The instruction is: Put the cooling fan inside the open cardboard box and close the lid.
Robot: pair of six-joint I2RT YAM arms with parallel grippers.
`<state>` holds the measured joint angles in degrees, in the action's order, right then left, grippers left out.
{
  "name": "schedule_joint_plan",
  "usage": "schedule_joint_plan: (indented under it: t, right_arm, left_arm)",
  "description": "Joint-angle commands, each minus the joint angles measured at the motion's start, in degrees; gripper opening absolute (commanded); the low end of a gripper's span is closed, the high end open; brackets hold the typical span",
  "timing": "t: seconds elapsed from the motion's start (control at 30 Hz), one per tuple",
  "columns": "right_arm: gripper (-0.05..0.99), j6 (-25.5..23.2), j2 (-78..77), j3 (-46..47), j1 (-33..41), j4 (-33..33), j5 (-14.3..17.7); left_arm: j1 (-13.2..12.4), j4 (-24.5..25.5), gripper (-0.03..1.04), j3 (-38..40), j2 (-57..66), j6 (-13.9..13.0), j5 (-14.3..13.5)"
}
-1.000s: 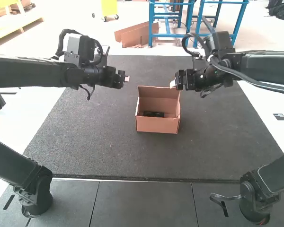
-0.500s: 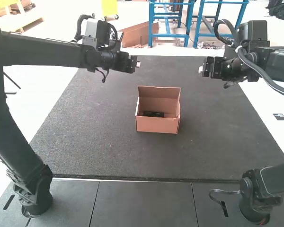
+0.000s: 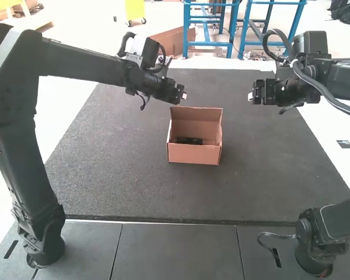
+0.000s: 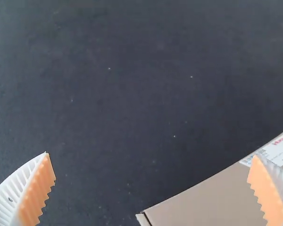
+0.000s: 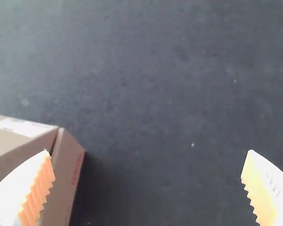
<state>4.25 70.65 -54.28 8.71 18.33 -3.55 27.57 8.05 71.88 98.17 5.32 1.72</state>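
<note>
Seemingly aloft, arms [image 3: 93,61] [image 3: 338,73] outstretched, jaws apart, flanking box [image 3: 194,153]

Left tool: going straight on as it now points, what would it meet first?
Probably the raised lid of the cardboard box, just ahead of the left tool; depth is unclear, so it might pass over onto the mat.

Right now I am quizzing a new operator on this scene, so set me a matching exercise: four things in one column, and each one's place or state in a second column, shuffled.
Things:
1. cooling fan
2. cardboard box
3. left claw
4. right claw

Places or states:
A. open, above the mat, off to the box's right
B. lies inside the box
C. stands in the middle of the mat, lid upright
D. open, close to the lid's upper left corner

Pairs: 1-B, 2-C, 3-D, 4-A.
</note>
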Motion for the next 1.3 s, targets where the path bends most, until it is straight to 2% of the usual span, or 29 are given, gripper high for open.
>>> schedule_joint_plan:
  t: [0.0, 0.23, 0.47, 0.6, 0.73, 0.83, 0.97, 1.03, 1.13, 1.2, 1.27]
  right_arm:
    - [0.91, 2.7, 1.5, -2.3, -1.4, 0.0, 0.6]
    - [0.91, 2.9, 5.1, -4.9, -3.6, -0.1, -0.1]
    - [0.91, 2.3, 6.8, -6.1, -3.8, 0.0, -2.0]
    - [0.91, 2.3, 7.0, -6.2, -3.8, 0.1, -2.1]
    - [0.91, 2.3, 7.0, -6.2, -3.8, 1.4, -2.1]
    - [0.91, 2.2, 6.8, -6.2, -3.9, 2.2, -2.1]
    - [0.91, 1.3, 6.6, -6.6, -3.9, 2.4, -2.3]
    - [0.91, 0.7, 6.6, -7.0, -3.9, 2.4, -3.0]
    - [0.91, -0.7, 5.9, -6.7, -3.9, 2.3, -5.1]
    - [0.91, -0.9, 5.3, -6.3, -3.4, 2.0, -6.6]
    - [0.91, -0.9, 4.8, -5.8, -3.3, 0.2, -6.6]
  left_arm:
    - [1.0, 1.2, 0.97, 1.1, 0.1, -0.8, 0.3]
    - [1.3, 5.4, 0.97, -1.4, 0.0, -0.8, 0.3]
    - [1.3, 4.6, 0.97, -4.9, 0.4, -1.5, 0.3]
    - [1.3, 0.6, 0.97, -9.7, 1.8, -2.5, 0.1]
    - [1.0, -6.8, 0.97, -14.6, 3.1, -4.4, 0.0]
    - [0.8, -9.0, 0.97, -16.1, 3.8, -5.0, -0.5]
    - [0.5, -7.3, 0.97, -12.5, 0.4, -4.8, -1.2]
    - [-0.6, -3.9, 0.97, -8.0, -4.8, -3.6, -1.3]
    - [-3.0, -2.4, 0.97, -3.8, -11.4, -2.9, -1.2]
    - [-4.1, -1.3, 0.97, -3.8, -14.3, -3.3, -0.4]
    - [-4.7, -0.1, 0.97, -4.8, -16.9, -3.7, 1.4]
